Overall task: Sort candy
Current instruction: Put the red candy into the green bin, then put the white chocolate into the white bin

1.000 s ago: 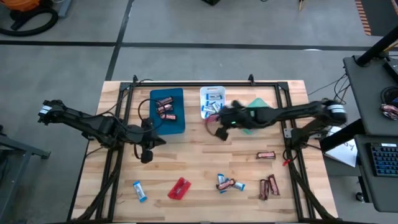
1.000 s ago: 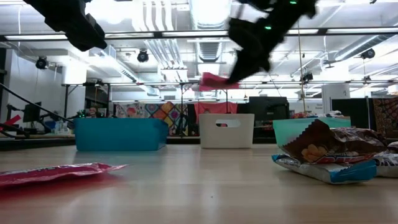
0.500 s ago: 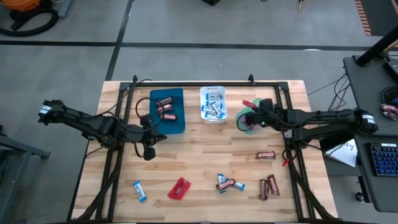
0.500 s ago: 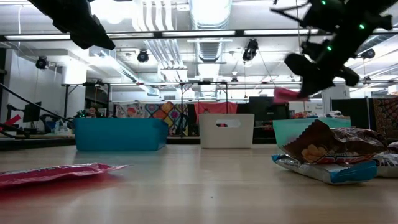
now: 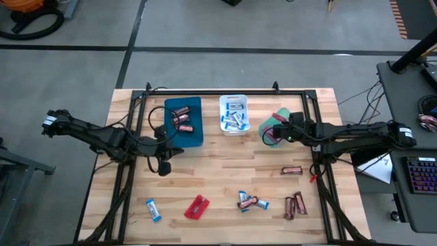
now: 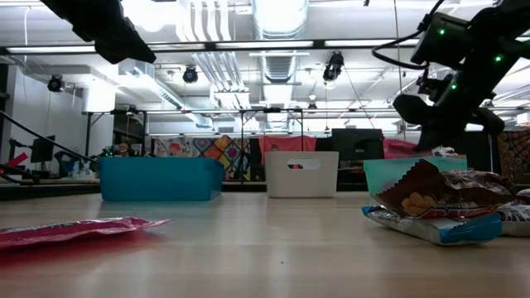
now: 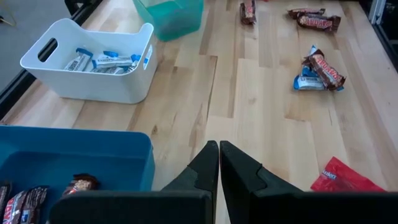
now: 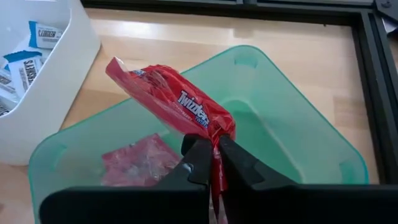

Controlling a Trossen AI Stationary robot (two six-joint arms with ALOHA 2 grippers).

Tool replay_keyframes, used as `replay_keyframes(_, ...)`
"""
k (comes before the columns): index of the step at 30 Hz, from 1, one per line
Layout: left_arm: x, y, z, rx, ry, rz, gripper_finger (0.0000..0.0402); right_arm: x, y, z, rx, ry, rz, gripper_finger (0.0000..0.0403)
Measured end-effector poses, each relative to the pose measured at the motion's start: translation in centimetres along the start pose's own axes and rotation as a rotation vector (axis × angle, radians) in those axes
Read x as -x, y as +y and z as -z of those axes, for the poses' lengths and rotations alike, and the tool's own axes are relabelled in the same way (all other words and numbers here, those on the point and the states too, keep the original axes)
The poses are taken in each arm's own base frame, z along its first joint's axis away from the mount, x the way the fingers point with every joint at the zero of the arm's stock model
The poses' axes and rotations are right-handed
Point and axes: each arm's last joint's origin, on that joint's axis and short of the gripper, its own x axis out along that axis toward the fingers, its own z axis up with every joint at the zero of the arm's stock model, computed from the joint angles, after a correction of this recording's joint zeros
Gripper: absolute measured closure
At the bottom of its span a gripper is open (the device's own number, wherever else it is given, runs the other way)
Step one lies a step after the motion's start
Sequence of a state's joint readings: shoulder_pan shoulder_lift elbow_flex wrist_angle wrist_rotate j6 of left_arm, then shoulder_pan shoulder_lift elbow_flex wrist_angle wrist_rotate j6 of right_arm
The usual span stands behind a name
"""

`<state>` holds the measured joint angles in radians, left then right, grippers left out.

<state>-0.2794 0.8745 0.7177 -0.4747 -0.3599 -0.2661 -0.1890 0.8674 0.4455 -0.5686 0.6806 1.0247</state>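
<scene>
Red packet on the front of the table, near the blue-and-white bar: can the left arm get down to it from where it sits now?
Probably yes. The red packet lies flat on bare wood with nothing on it. The left gripper, shut and empty, hangs over open table between it and the blue tray; the right gripper is busy over the green tray.

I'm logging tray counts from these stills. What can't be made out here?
- Green tray, high view: the right tool and its red packet cover the inside.
- Right wrist view: the tool hides part of the pink packet lying in that tray.
- Blue tray and white tray, low view: walls hide contents.
- Blue tray, left wrist view: cut off by the edge.
</scene>
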Motion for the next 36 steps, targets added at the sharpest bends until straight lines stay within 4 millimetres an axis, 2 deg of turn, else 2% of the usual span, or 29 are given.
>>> replay_keyframes(7,0.0,0.0,0.0,0.001,-0.003,0.001,0.0402,0.0,-0.2,0.3,-0.02,0.058,-0.004,0.0351)
replay_keyframes(17,-0.1,0.0,0.0,0.0,0.0,0.0,0.0402,0.0,-0.1,0.4,-0.015,0.089,-0.023,0.0243)
replay_keyframes(21,-0.3,-0.1,0.0,0.002,0.008,-0.003,0.0402,0.4,0.3,-0.1,-0.003,0.105,-0.059,0.0212)
replay_keyframes(30,-0.8,-0.4,0.4,0.161,0.065,0.023,0.0402,2.6,2.6,-2.8,0.107,0.089,-0.217,0.02)
replay_keyframes(36,-1.4,-1.0,1.1,0.432,0.216,0.138,0.0402,4.1,3.6,-3.7,0.187,0.089,-0.311,0.02)
